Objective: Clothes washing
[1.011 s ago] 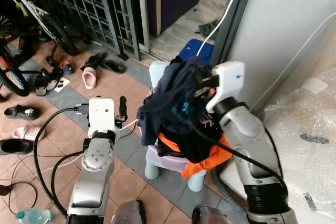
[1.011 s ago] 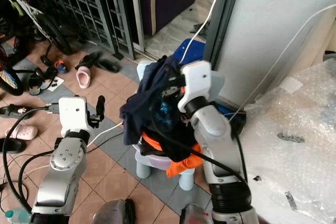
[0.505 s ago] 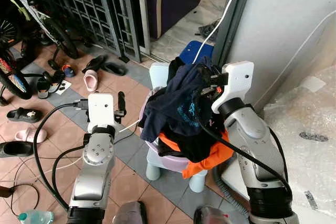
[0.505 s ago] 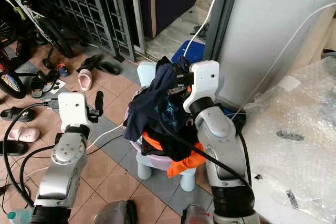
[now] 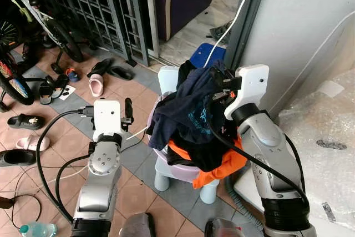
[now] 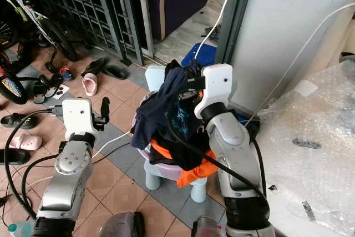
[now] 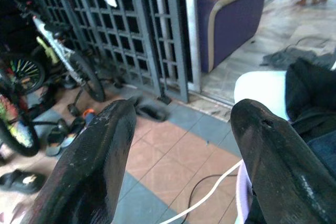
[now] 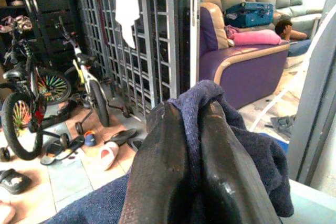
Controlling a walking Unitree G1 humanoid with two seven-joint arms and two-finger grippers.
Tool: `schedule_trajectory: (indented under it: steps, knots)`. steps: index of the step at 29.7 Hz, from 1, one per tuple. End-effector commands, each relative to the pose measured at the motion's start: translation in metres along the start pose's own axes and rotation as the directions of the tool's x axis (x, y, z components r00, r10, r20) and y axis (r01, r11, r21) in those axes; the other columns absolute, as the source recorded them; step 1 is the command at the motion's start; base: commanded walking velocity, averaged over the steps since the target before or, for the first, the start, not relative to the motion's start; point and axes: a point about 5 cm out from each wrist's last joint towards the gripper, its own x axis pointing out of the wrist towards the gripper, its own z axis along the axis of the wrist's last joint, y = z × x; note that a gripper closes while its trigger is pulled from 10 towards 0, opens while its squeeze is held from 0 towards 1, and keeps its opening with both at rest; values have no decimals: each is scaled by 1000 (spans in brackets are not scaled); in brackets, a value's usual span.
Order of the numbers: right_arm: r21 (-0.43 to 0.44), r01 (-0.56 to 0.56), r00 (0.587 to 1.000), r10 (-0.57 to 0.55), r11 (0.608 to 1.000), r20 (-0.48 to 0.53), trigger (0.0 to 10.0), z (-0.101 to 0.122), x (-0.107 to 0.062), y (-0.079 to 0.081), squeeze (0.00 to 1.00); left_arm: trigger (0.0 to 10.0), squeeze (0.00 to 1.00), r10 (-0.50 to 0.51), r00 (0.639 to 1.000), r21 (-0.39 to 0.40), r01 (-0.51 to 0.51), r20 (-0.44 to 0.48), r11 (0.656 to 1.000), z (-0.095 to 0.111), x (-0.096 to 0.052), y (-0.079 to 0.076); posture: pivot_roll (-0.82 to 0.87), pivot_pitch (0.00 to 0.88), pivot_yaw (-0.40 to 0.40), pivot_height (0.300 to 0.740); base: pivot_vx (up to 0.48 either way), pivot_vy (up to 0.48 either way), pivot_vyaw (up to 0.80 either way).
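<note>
Our right gripper (image 8: 191, 145) pinched tight on a navy garment (image 5: 186, 112), lifted above the clothes pile (image 5: 208, 162) in a lilac basin (image 5: 183, 173), our left gripper (image 7: 181, 145) spread wide, holding nothing, at nine o'clock of the pile

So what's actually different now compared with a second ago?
Very little. The view itself barely shifted as the robot moved, so the floor hardly seems to slide. The right tool stays shut on the dark navy garment, held above the pile in the purple basin. The left tool stays open and holds nothing, beside the stool. The orange cloth lies unchanged.
</note>
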Motion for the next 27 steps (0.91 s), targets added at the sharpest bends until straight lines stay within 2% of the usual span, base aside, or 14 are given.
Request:
schedule_trajectory:
  steps: [1,12,19,27]
  knots:
    - [-21,-11,999,12,1000,41,10000,12,4,2,0,10000,0,-7,1000,-3,7,14,1000,2,1,2,-19,30,61,740,0,0,0]
    - [-38,17,998,-15,999,56,10000,16,8,-3,0,10000,0,-11,999,4,11,30,1000,2,2,1,-23,22,62,740,0,0,-749]
    - [-84,19,996,-11,996,91,10000,23,12,-4,0,10000,0,-11,999,5,10,33,1000,2,2,1,-25,21,63,740,0,0,-769]
    - [-105,15,994,-3,994,113,10000,27,17,-4,0,10000,0,-9,999,3,9,37,1000,2,2,0,-26,25,58,740,0,-401,-604]
